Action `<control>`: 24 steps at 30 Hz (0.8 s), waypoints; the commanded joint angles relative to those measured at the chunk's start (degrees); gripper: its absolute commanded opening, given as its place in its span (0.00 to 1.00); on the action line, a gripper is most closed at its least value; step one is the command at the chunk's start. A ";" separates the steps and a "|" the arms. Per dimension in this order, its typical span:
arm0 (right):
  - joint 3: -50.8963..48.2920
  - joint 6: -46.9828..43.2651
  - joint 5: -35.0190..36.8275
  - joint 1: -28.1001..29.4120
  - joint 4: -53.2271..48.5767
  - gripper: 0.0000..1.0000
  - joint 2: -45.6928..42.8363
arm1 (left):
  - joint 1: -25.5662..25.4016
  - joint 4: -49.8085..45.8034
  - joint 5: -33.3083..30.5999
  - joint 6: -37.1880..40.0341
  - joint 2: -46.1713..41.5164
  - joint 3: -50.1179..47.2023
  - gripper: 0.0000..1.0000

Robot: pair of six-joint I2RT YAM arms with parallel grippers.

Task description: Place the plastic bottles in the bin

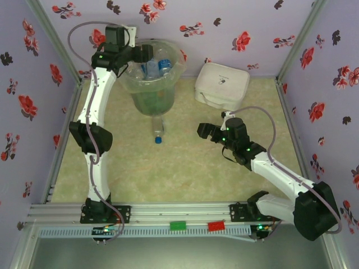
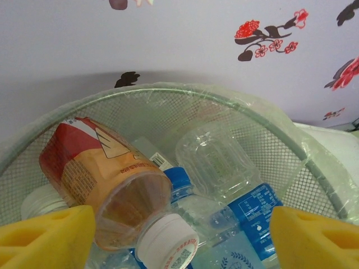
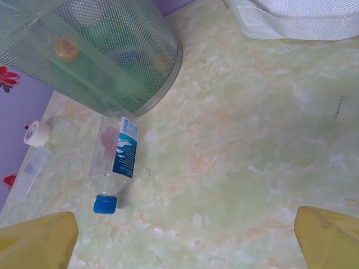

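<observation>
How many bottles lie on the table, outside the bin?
1 for sure: a blue-capped bottle lying by the bin's base. A blurry clear thing near the wall might be another.

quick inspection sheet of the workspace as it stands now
surface: green marbled table, no spills seen
job's things: bin holds several bottles, amber bottle on top; one clear bottle lies on the table by its base
clutter: white box; tape roll by the wall
claws: left claw open over the bin; right claw open above the table
cables: grey cables loop off both arms
surroundings: purple floral walls
</observation>
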 commanded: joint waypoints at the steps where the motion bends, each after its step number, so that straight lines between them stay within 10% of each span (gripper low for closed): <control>1: 1.72 -1.53 0.73 -0.32 0.27 1.00 0.07 | 0.43 1.19 0.81 -2.24 -4.66 -1.74 0.92; 24: 17.01 2.45 6.39 14.78 7.34 1.00 30.88 | -2.12 42.62 -6.79 -30.05 -71.21 -105.47 1.00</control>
